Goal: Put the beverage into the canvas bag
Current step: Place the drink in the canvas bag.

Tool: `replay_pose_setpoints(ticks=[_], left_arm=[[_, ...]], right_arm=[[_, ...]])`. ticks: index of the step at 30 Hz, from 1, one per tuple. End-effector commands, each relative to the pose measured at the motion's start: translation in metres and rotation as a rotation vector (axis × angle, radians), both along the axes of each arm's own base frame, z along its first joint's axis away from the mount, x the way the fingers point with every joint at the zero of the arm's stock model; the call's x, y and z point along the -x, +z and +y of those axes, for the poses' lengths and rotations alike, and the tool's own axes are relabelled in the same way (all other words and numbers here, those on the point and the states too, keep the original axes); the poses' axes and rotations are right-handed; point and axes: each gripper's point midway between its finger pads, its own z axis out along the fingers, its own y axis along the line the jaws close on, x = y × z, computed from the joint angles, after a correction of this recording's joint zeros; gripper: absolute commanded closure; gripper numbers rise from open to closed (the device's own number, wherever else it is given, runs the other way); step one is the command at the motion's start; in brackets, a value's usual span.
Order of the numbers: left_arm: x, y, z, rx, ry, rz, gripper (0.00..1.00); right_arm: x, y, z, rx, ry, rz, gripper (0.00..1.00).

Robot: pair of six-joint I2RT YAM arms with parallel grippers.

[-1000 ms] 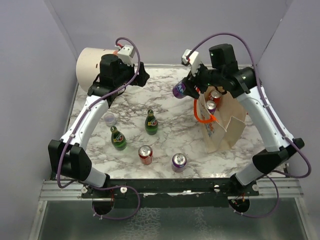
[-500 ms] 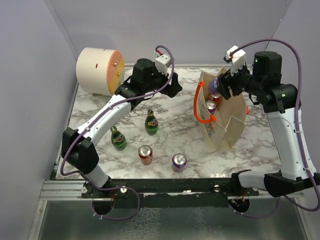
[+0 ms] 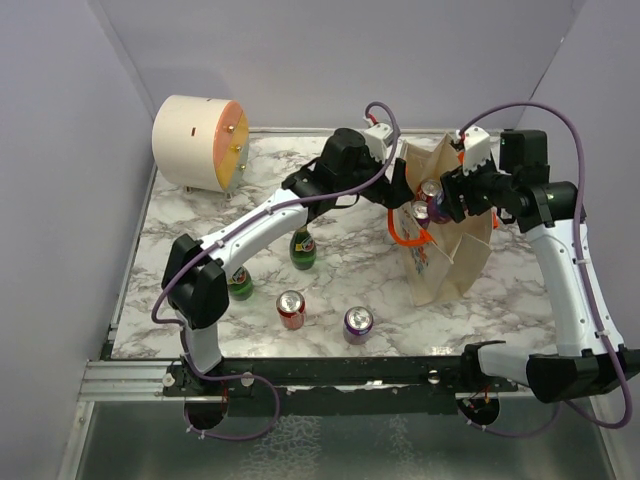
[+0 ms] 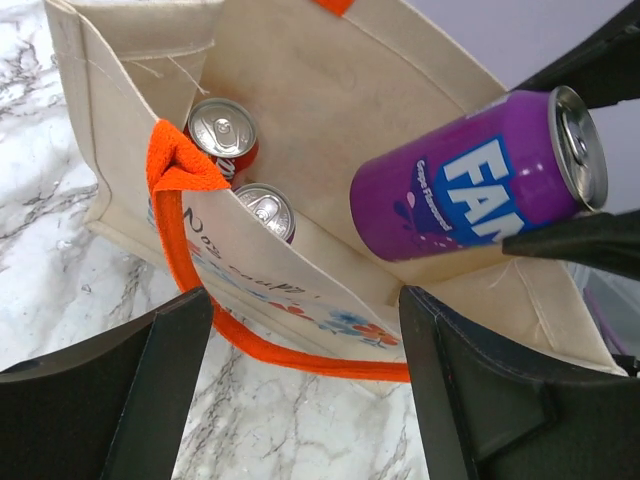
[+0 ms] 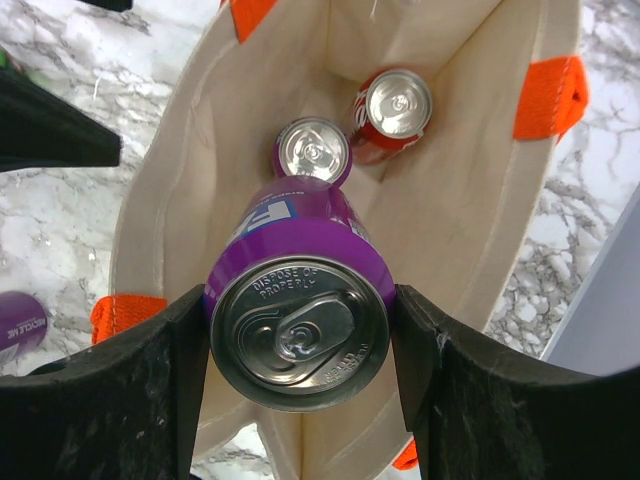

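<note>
Tilting over the open mouth of the bag, a purple can sits clamped in the right tool, as the left wrist sees it. The left tool is spread and empty just outside the bag's printed side. Two other cans stand inside the bag. From the right wrist, the purple can hangs directly above the bag's opening. Overhead, both tools meet at the bag's top, the left one at its left rim.
</note>
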Motion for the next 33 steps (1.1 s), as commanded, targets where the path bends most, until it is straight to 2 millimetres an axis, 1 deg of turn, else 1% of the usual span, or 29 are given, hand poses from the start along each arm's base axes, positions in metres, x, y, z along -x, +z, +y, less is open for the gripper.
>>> replay_pose_setpoints(ticks=[1,3,9,12,17,21,25,28,33], left_arm=[[-0.001,0.011,-0.017,0.043,-0.003,0.001,0.25],[0.003,0.005,-0.022,0.031,-0.008,0.004,0.29],[0.02,-0.022,-0.034,-0.043,-0.049,-0.016,0.4],[0.026,-0.035,-0.032,-0.072,-0.061,-0.015,0.44],[0.032,-0.042,-0.031,-0.093,-0.088,-0.03,0.55],[0.036,-0.047,-0.032,-0.107,-0.124,-0.053,0.68],[0.039,-0.057,-0.032,-0.137,-0.152,-0.076,0.72],[0.04,-0.064,-0.032,-0.152,-0.168,-0.077,0.76],[0.044,-0.071,-0.03,-0.164,-0.191,-0.076,0.84]], right_arm=[[-0.004,0.019,-0.007,-0.004,-0.027,-0.11,0.99],[-0.003,0.01,-0.009,0.0,-0.03,-0.084,0.99],[0.006,-0.001,-0.014,0.025,-0.031,-0.059,0.99],[0.015,-0.011,-0.014,0.037,-0.011,-0.043,0.99],[0.031,-0.022,-0.014,0.047,0.014,-0.019,0.99],[0.045,-0.034,-0.018,0.067,0.018,-0.003,0.99],[0.055,-0.055,-0.021,0.082,0.012,0.027,0.99],[0.057,-0.066,-0.025,0.1,0.0,0.043,0.99],[0.047,-0.07,-0.032,0.133,-0.031,0.043,0.99]])
